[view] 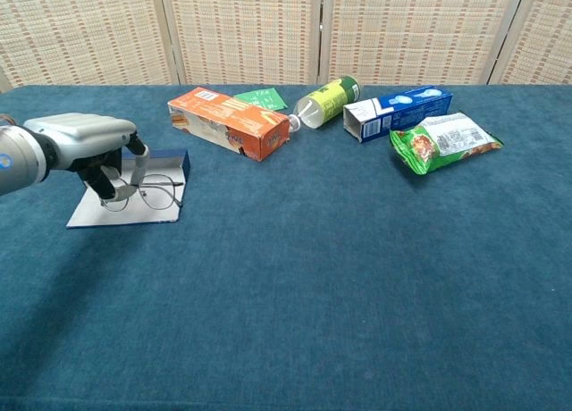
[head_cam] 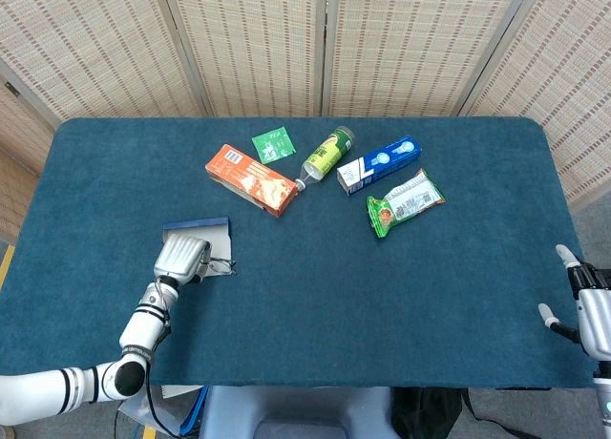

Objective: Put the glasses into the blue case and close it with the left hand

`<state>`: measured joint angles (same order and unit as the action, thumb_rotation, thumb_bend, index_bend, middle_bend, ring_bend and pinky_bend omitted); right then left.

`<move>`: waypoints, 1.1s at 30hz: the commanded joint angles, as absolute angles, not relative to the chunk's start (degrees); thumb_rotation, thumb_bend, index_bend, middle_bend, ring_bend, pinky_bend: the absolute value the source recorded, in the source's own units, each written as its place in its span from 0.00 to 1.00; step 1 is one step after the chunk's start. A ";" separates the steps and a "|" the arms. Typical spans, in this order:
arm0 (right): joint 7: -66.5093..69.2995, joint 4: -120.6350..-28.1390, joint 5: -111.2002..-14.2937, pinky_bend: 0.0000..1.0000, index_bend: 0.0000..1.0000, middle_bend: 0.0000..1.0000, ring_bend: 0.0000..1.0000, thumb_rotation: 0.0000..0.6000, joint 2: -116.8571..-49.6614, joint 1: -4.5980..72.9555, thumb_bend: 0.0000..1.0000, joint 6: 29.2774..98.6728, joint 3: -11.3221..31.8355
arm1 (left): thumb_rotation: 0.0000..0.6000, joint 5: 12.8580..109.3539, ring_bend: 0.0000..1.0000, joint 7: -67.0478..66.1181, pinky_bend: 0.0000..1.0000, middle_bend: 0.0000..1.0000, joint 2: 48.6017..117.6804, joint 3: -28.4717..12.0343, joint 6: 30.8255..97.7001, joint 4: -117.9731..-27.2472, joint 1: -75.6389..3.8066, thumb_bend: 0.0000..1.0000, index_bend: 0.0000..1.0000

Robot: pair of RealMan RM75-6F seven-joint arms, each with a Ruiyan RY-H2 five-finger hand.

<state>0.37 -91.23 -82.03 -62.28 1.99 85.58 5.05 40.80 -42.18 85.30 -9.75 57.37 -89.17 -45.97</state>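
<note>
The blue case [view: 132, 207] [head_cam: 216, 231] lies open at the left of the table, its pale inside facing up and its blue wall at the far side. My left hand [view: 89, 143] [head_cam: 181, 258] hovers over it and pinches the thin-framed glasses [view: 154, 193] [head_cam: 220, 264] near the bridge. The glasses hang just above the case's inside, one lens on each side of the fingers. Whether they touch the case is unclear. My right hand [head_cam: 590, 310] hovers at the table's right front edge with its fingers apart and nothing in it.
Along the back of the table lie an orange box [view: 228, 122], a green sachet [view: 260, 98], a yellow-green bottle [view: 325, 101], a blue carton [view: 398, 112] and a green snack bag [view: 443, 141]. Woven screens stand behind the table.
</note>
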 commanded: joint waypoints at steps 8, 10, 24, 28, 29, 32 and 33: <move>0.76 -90.98 -82.01 0.32 0.05 0.17 0.20 1.00 -62.31 1.65 0.25 85.80 4.95 | 1.00 32.76 1.00 -46.99 1.00 1.00 88.96 -10.40 56.40 -81.54 -50.49 0.46 0.65; 0.80 -90.96 -82.02 0.32 0.05 0.17 0.20 1.00 -62.29 1.59 0.25 85.87 4.95 | 1.00 31.83 1.00 -47.04 1.00 1.00 89.17 -10.42 56.10 -80.90 -50.76 0.47 0.65; 0.61 -91.34 -82.07 0.32 0.05 0.17 0.20 1.00 -62.02 1.14 0.25 86.26 4.87 | 1.00 29.22 1.00 -46.78 1.00 1.00 90.89 -10.26 54.53 -74.76 -52.62 0.47 0.64; 0.57 -91.42 -82.02 0.32 0.05 0.17 0.20 1.00 -62.00 1.03 0.25 86.36 4.89 | 1.00 28.95 1.00 -46.80 1.00 1.00 91.29 -10.18 54.20 -73.55 -53.02 0.46 0.61; 0.58 -91.41 -82.01 0.32 0.05 0.17 0.20 1.00 -62.00 1.01 0.25 86.36 4.88 | 1.00 28.93 1.00 -46.65 1.00 1.00 91.42 -10.23 54.25 -73.35 -53.03 0.46 0.60; 0.57 -91.38 -81.94 0.32 0.05 0.17 0.20 1.00 -62.00 1.00 0.25 86.23 4.86 | 1.00 29.10 1.00 -46.17 1.00 1.00 91.90 -10.41 54.98 -72.89 -52.97 0.46 0.58; 0.58 -91.38 -81.94 0.32 0.05 0.17 0.20 1.00 -62.00 1.02 0.25 86.19 4.87 | 1.00 29.25 1.00 -46.10 1.00 1.00 92.06 -10.40 55.25 -72.75 -52.94 0.46 0.57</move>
<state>0.58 -91.38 -81.94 -62.00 1.02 86.18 4.87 29.12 -46.22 91.90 -10.36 55.05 -72.89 -52.97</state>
